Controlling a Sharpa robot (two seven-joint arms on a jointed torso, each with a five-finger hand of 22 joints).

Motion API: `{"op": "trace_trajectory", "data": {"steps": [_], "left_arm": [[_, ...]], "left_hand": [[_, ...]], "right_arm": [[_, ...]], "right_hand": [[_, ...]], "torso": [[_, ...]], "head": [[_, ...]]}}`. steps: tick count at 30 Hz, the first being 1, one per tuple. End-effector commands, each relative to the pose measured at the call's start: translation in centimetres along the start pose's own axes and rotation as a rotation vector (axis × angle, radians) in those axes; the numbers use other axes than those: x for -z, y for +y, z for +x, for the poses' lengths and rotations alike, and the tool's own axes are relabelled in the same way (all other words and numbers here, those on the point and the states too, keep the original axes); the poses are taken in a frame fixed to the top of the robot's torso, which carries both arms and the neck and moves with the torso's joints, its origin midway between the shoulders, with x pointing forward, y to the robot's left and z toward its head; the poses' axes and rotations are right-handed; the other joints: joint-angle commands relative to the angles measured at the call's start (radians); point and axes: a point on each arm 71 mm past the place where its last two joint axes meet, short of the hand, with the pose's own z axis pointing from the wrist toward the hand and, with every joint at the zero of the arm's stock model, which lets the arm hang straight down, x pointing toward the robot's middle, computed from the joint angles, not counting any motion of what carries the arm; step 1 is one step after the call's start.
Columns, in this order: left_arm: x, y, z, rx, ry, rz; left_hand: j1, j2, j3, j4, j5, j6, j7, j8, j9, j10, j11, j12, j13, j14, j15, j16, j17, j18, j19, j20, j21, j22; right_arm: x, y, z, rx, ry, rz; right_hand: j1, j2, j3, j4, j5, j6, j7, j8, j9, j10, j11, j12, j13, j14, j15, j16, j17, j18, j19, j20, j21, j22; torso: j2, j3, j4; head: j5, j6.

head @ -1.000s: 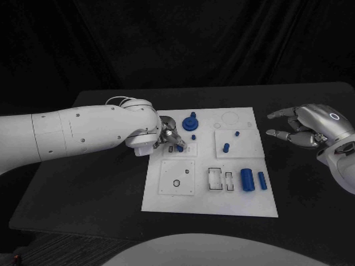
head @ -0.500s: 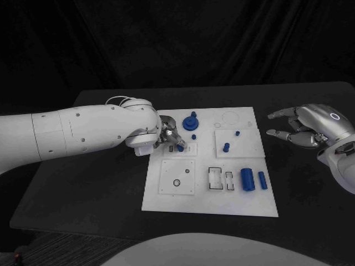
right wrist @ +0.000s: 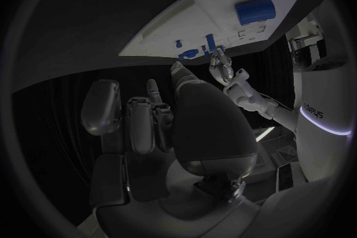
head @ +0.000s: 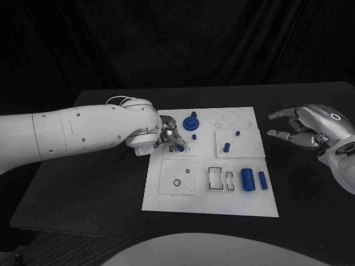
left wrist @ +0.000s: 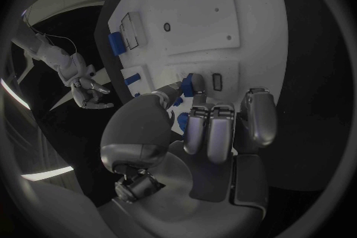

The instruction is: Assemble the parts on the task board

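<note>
The white task board (head: 209,197) lies mid-table. My left hand (head: 166,136) hovers over its upper left part and pinches a small blue part (head: 180,148) between thumb and a finger. In the left wrist view this blue part (left wrist: 196,84) sits just beside a small rectangular slot (left wrist: 217,81). A blue round knobbed piece (head: 191,122) stands behind the hand. Small blue pegs (head: 226,147) stand on the upper right plate. Two blue cylinders (head: 247,179) lie at the lower right. My right hand (head: 309,128) hangs off the board's right side, fingers apart, holding nothing.
The board has a lower left plate with an oval hole (head: 177,182) and rectangular slots (head: 216,178) near the middle. Bare black table (head: 90,183) surrounds the board. In the right wrist view the board (right wrist: 216,21) lies ahead of my right hand (right wrist: 160,125).
</note>
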Motion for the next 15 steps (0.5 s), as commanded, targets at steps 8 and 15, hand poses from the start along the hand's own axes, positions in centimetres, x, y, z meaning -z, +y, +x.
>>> {"op": "trace_trajectory", "data": {"steps": [8,15], "left_arm": [[-0.4,1.13,0.85,-0.016,0.031,-0.046],[-0.41,1.08,0.84,-0.014,0.028,-0.042]], "left_hand": [[0.011,-0.001,-0.003,-0.001,-0.008,-0.008,0.0,-0.005,0.001,0.106,-0.007,0.004,0.263,0.106,-0.005,0.003,0.263,-0.005,-0.001,-0.005,-0.005,0.024],[0.014,-0.004,-0.007,-0.003,-0.012,-0.01,0.0,-0.008,0.002,0.106,-0.006,0.004,0.263,0.106,-0.005,0.003,0.263,-0.005,0.0,-0.005,-0.006,0.025]], "right_arm": [[0.13,-0.15,0.18,0.004,0.006,0.016],[0.12,-0.1,0.27,0.003,0.007,0.015]], "right_hand": [[-0.002,0.009,-0.007,-0.002,0.004,0.012,0.0,-0.004,-0.002,0.068,0.009,-0.003,0.213,0.074,0.006,-0.008,0.121,-0.01,0.0,0.006,-0.006,0.151],[-0.002,0.009,-0.007,-0.002,0.004,0.012,0.0,-0.004,-0.002,0.068,0.009,-0.003,0.213,0.074,0.006,-0.008,0.121,-0.01,0.0,0.006,-0.006,0.151]], "torso": [[-0.001,-0.0008,-0.0016],[0.0,-0.001,-0.0015]], "head": [[0.002,0.0],[0.003,-0.001]]}}
